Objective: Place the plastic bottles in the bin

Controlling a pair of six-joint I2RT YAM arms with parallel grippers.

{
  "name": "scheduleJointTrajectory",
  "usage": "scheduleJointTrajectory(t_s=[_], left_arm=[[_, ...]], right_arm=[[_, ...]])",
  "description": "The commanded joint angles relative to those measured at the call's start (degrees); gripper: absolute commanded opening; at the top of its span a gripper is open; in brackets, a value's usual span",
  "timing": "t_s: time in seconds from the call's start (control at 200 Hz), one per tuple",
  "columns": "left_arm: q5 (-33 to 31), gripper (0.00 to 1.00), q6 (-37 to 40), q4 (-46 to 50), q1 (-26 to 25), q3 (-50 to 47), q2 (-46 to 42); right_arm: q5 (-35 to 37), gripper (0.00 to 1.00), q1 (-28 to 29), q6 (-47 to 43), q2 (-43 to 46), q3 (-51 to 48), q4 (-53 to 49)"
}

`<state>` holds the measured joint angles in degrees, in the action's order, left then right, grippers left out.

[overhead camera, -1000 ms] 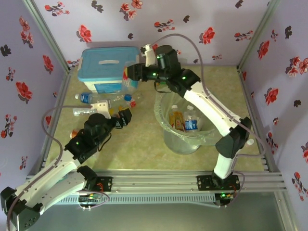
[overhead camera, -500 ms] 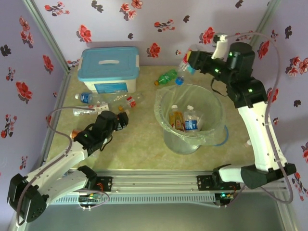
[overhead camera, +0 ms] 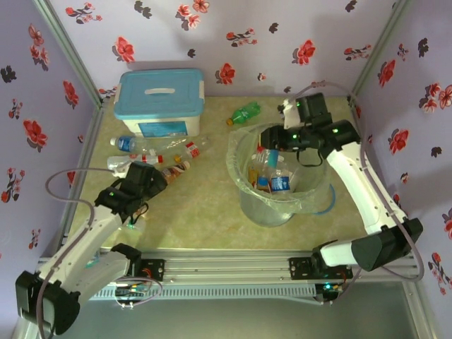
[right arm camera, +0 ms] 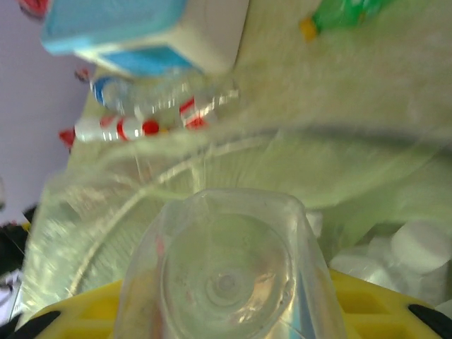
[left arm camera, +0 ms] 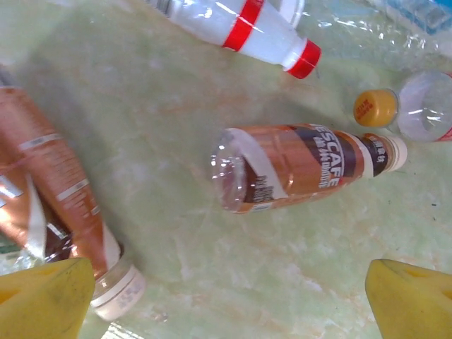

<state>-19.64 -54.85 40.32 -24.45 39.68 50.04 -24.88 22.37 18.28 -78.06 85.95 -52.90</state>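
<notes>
Clutching one clear bottle (right arm camera: pixel 226 275) above the bin (overhead camera: pixel 263 209), right claw (overhead camera: pixel 270 139), left claw (left arm camera: pixel 227 302) wide over two brown bottles (left arm camera: pixel 304 166) (left arm camera: pixel 56 198).

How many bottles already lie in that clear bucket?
2: an orange-labelled bottle on the left, a blue-labelled bottle beside it. The clear bottle in the right gripper may hide others.

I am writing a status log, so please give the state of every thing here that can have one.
left gripper, jaws open above the brown bottle
right gripper, jaws shut on the clear bottle, over the bin
brown bottle, lying on its side, capped
bin, upright, bottles inside
box, lid on
green bottle, lying on the table
</notes>
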Motion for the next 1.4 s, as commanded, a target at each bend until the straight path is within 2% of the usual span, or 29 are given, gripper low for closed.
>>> scheduleJointTrajectory(t_s=[0.0, 0.145, 0.325, 0.375, 0.47, 0.535, 0.59, 0.7, 0.79, 1.07, 1.19, 1.395], left_arm=[[2.9, 0.97, -3.3, 4.7, 2.9, -1.5, -2.1], [5.1, 0.96, -2.1, 10.5, 5.8, 0.5, 0.8], [5.1, 0.97, 0.0, 15.7, 7.7, 3.5, 1.7], [5.1, 0.97, 0.3, 16.4, 8.2, 4.2, 1.7], [4.9, 0.95, 0.2, 18.5, 9.1, 5.1, 2.2], [4.7, 0.94, -0.6, 19.9, 9.8, 5.2, 2.5], [4.8, 0.95, -1.0, 20.5, 10.2, 4.8, 2.6], [5.1, 0.97, -1.4, 21.1, 11.0, 3.5, 2.6], [5.1, 0.98, -1.8, 21.5, 11.6, 2.8, 2.3], [5.2, 0.94, -4.8, 23.0, 12.4, 0.9, 0.9], [5.1, 0.93, -6.6, 24.7, 12.6, 0.4, 0.8], [12.9, 0.89, -18.0, 19.0, 12.5, -6.7, -3.9]], right_arm=[[-2.1, 0.44, 1.4, -1.0, 0.0, -3.0, -2.0], [-3.3, 0.48, 2.5, 1.0, 0.0, -9.4, 2.1], [-1.3, 0.78, 3.0, -1.2, 1.7, -10.4, 1.8], [0.3, 0.82, 1.7, -2.2, 4.0, -9.9, 2.3], [-1.3, 0.88, -2.0, -3.5, 7.2, -8.1, 2.7], [-0.8, 0.86, -3.4, -5.0, 7.6, -6.4, 0.9], [0.2, 0.82, -3.6, -5.9, 7.0, -5.4, -0.4], [-2.4, 0.62, -2.2, -5.9, 6.0, -6.5, 0.6], [-2.3, 0.51, 0.9, -5.3, 6.2, -9.8, 4.2], [-1.3, 0.41, 1.8, -2.0, 3.7, -17.3, 12.0], [-0.3, 0.41, 1.4, -2.3, 5.1, -15.1, 12.1], [-0.9, 0.64, -3.6, -3.7, 9.8, -11.2, 12.4]])
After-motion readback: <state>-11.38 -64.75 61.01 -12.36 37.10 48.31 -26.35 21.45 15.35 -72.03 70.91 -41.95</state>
